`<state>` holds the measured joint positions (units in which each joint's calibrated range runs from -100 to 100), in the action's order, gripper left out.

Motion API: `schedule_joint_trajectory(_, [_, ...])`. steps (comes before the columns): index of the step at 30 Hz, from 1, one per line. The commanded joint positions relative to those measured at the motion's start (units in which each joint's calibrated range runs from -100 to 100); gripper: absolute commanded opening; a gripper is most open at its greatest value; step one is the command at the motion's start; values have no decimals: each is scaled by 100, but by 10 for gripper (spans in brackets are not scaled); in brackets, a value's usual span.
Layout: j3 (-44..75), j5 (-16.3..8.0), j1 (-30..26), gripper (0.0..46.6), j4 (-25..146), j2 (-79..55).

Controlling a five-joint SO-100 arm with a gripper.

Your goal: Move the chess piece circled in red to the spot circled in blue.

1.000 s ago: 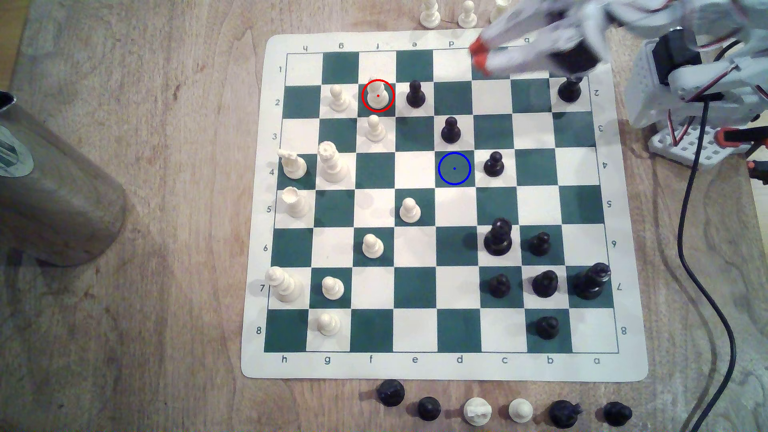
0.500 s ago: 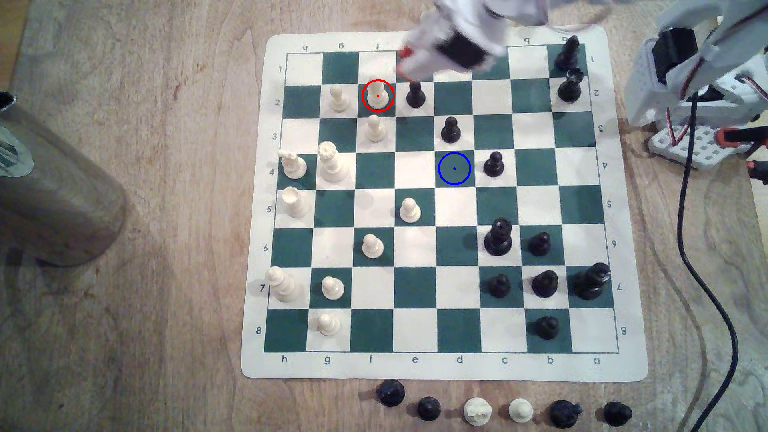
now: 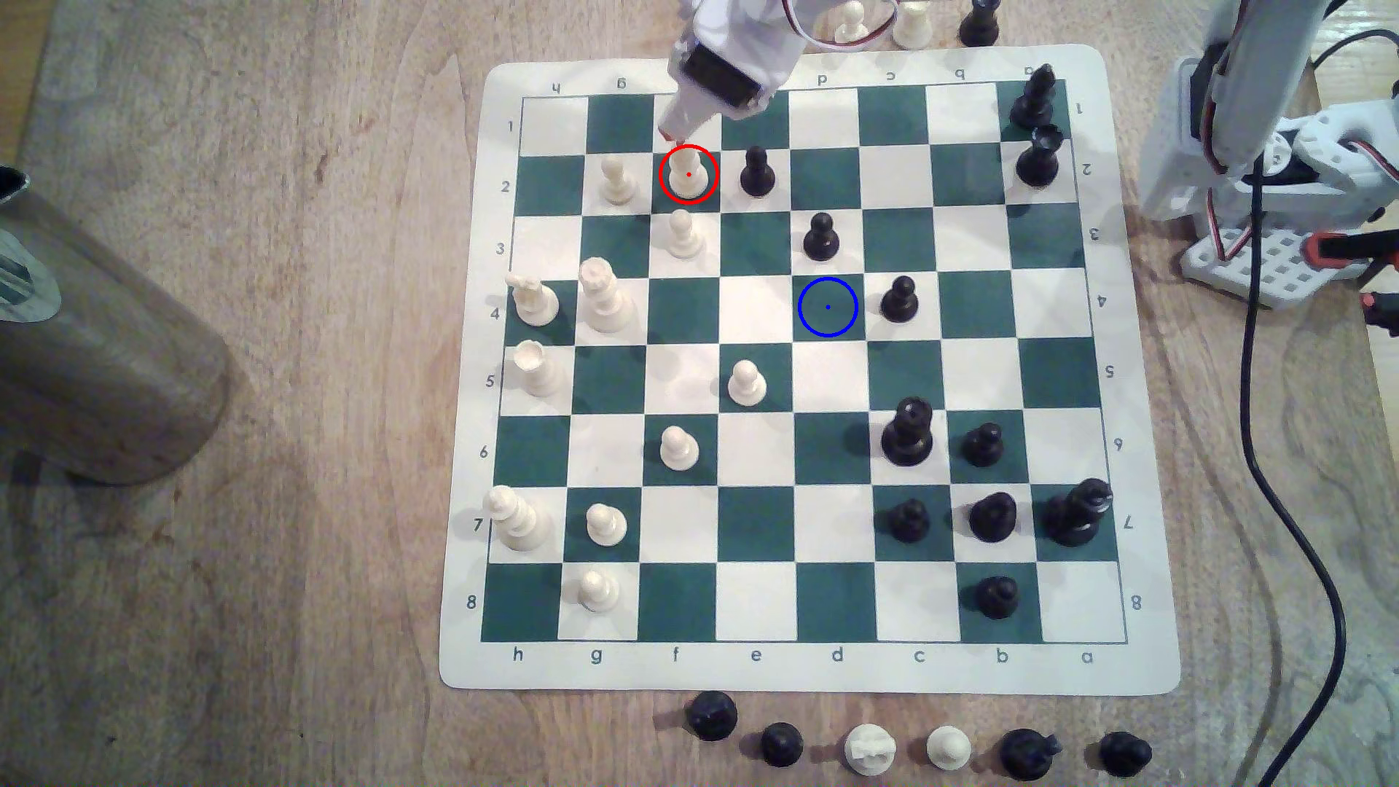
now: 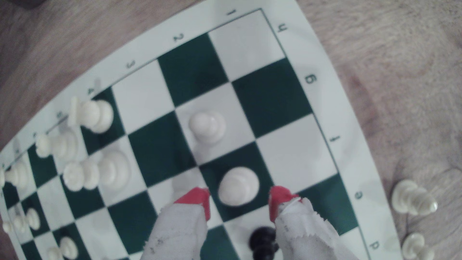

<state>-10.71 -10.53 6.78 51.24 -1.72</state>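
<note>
**Wooden tabletop, green-and-white chess mat: white piece under the claw**

Wood-grain table carries a roll-out chess mat (image 3: 1151, 363), its squares dark green and white.

Item 1: the chess piece (image 3: 687, 175), cream-white, round base, slim body, tapered top. It stands upright on the red-ringed green square, in the row marked 2. I judge it light, rigid and smooth, likely moulded plastic, and easy to tip. I would take hold low on the slim body, just above the base, not at the taper, where the pads could slide off.

Item 2: my gripper (image 4: 240, 202), red-tipped fingers (image 4: 197, 197) spread apart. In the wrist view they flank the piece without touching it.

Item 3: neighbours. A white pawn (image 3: 617, 180) and a black pawn (image 3: 757, 172) stand on adjoining squares either side; another white pawn (image 3: 683, 234) stands just below in the exterior view.

Item 4: the spot (image 3: 827, 306), blue-ringed green square, unoccupied, well apart from the piece, with black pawns on two adjoining squares.
</note>
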Motion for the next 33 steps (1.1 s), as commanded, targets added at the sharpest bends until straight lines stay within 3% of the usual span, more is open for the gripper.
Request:
schedule_joint_trajectory(1, [509, 20, -2, 132, -160, 19])
schedule_joint_trajectory(33, [518, -29, -151, 125, -537, -745])
